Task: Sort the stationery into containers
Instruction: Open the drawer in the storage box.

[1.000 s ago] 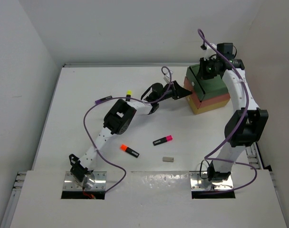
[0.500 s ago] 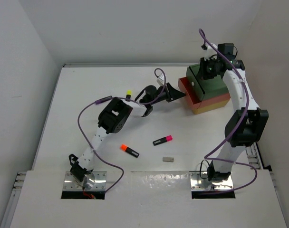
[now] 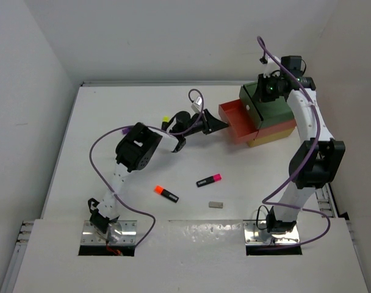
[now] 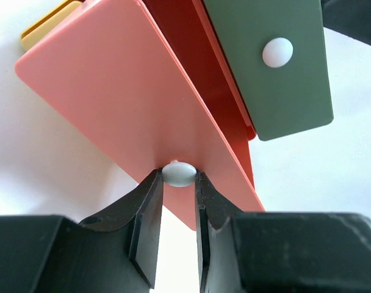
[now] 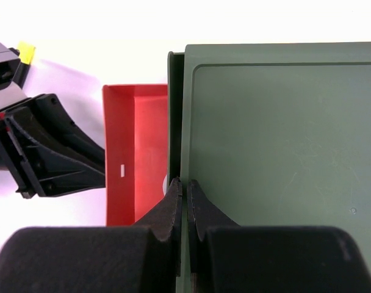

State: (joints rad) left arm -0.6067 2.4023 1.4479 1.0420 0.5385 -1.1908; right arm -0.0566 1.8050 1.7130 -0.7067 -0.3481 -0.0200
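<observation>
The left claw is narrowed onto the small white knob on the front of the coral-red drawer, one finger on each side of it. That drawer now stands well out of the stack, its red inside open to view from above. A second ago its front lay almost flush with the other two, and half a second ago it was only partly out. The left arm has drawn back to the left with it, its elbow folding further towards the table's left side.

The green drawer on top and the yellow drawer at the bottom stay closed. The right claw has not moved: its fingers are pressed together, tips down on the front edge of the green drawer's top.

The stationery lies where it did before. The orange-capped highlighter, the pink-capped highlighter and the grey eraser are apart from one another on the table in front of the arms. The yellow-capped highlighter shows just beside the left wrist.
</observation>
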